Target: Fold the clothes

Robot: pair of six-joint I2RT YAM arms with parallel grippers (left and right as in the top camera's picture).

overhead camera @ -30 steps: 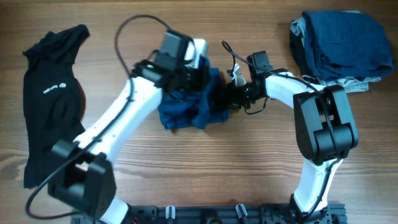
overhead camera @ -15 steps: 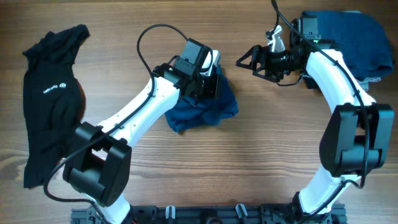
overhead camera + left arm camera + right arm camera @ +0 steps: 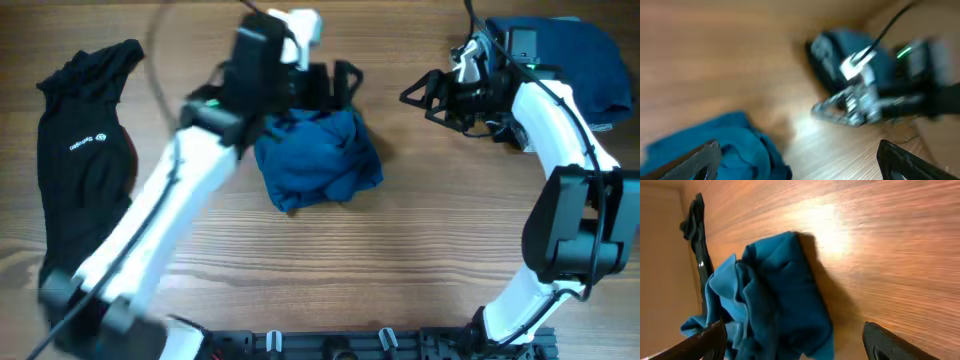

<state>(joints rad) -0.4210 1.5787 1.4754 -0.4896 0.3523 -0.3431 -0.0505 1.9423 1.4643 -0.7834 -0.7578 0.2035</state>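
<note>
crumpled teal-blue fabric garment (image 3: 318, 160) lies bunched in a heap mid-table on the wooden table (image 3: 400, 260), unfolded, layers lumped over each other.

left gripper (image 3: 335, 82) sits at the far edge of that heap in the overhead view. the arm is motion-blurred. the left wrist view shows its fingers (image 3: 695, 161) spread wide with nothing between them, and the teal cloth (image 3: 735, 142) below and to one side. can't tell if a fingertip touches the cloth.

right gripper (image 3: 422, 95) is well apart from the heap, toward the table's right side, pointing at it. jaws are wide apart and empty. the right wrist view agrees: both fingers (image 3: 705, 340) are at the frame edges, bare wood and the teal heap (image 3: 775, 300) lie ahead, no contact.

stack of folded dark navy clothes (image 3: 560, 55) sits in the far right corner, just behind the right wrist.

long black fabric garment with a small white logo (image 3: 85, 160) lies stretched out along the left edge, unfolded, clear of both arms.
</note>
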